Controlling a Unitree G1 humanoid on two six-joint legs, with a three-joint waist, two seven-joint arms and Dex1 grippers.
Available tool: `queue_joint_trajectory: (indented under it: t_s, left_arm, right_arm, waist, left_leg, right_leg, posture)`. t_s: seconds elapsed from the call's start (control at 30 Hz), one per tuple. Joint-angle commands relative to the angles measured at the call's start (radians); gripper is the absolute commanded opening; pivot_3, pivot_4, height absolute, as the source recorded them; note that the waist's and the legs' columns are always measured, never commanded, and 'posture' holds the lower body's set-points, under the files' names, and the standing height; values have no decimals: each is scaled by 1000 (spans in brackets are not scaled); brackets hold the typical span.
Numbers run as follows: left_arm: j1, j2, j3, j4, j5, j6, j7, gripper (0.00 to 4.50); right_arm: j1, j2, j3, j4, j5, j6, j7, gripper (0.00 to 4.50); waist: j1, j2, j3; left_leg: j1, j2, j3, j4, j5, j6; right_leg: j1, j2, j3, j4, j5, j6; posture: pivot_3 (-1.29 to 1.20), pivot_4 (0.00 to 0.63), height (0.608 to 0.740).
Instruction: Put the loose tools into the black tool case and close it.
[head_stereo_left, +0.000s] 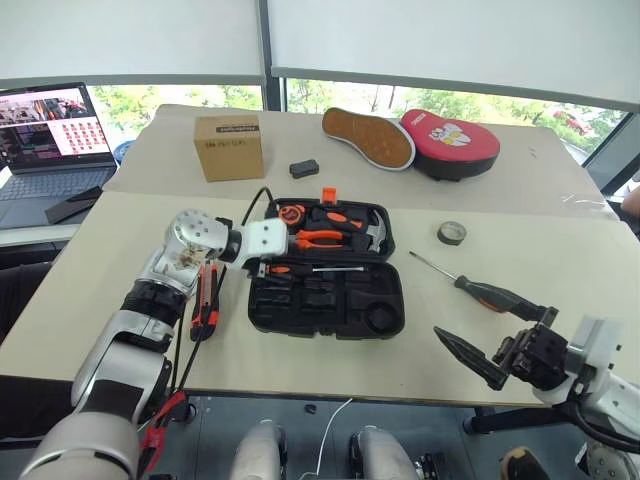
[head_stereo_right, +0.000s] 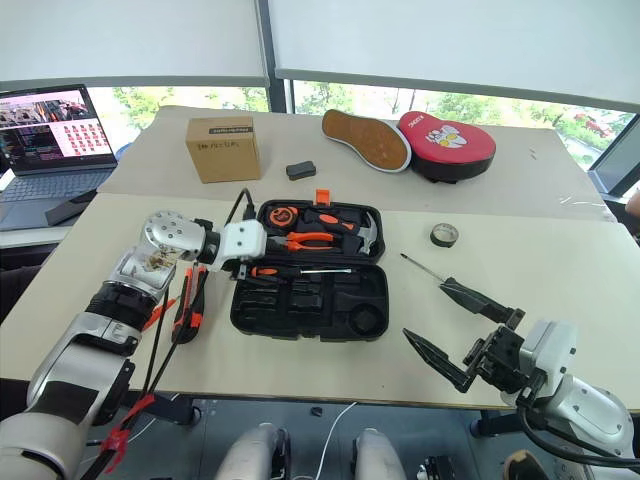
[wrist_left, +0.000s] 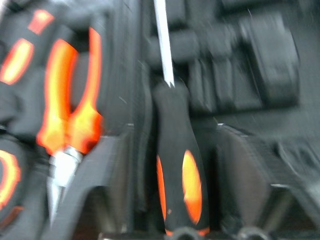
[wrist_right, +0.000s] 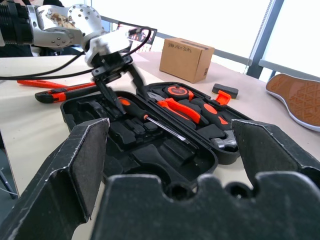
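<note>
The black tool case (head_stereo_left: 390, 322) lies open at the table's middle, with pliers (head_stereo_left: 318, 238), a hammer and a tape measure in its far half. My left gripper (head_stereo_left: 262, 268) is open at the case's left side, its fingers either side of an orange-and-black screwdriver (wrist_left: 180, 170) lying in a slot. A second screwdriver (head_stereo_left: 482, 291) lies on the table right of the case, with a dark tape roll (head_stereo_left: 452, 233) beyond it. The utility knife (head_stereo_left: 205, 300) lies left of the case, under my left arm. My right gripper (head_stereo_left: 490, 335) is open and empty near the front right edge.
A cardboard box (head_stereo_left: 229, 146), a small black item (head_stereo_left: 304, 167), a shoe sole-up (head_stereo_left: 367, 136) and a red pad (head_stereo_left: 450, 143) sit on the far table. A laptop (head_stereo_left: 50, 140) stands at far left. A slim orange tool (wrist_right: 32, 82) lies beside the knife.
</note>
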Motion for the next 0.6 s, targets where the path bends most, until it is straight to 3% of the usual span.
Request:
queue_joint_trajectory:
  t_s: [0.03, 0.1, 0.3, 0.6]
  left_arm:
    - [1, 3, 47, -35, -48, 27, 8, 2839]
    - [20, -3, 48, -20, -48, 49, 17, 2433]
    - [67, -30, 10, 14, 0, 28, 62, 53]
    - [68, -72, -27, 75, 74, 35, 131, 22]
  right_arm:
    - [2, 2, -16, -26, 14, 6, -11, 4500]
    - [-3, 5, -15, -20, 14, 7, -16, 4500]
    - [-11, 7, -12, -17, 14, 12, -27, 4500]
    - [-13, 9, -12, -36, 15, 32, -57, 4500]
  waist:
    - [0, 0, 0]
    - [-1, 0, 0]
    - [-1, 0, 0]
    - [6, 1, -1]
  left_leg:
    - [0, 0, 0, 0, 0, 0]
    - [0, 0, 0, 0, 0, 0]
    - [0, 0, 0, 0, 0, 0]
    - [1, -1, 0, 2, 0, 0]
  right_leg:
    - [0, 0, 0, 0, 0, 0]
    - [0, 1, 0, 0, 0, 0]
    - [0, 1, 0, 0, 0, 0]
    - [4, 1, 0, 0, 0, 0]
  posture:
    - [0, 150, 740]
    - [0, 150, 740]
    - [0, 150, 740]
    - [0, 150, 740]
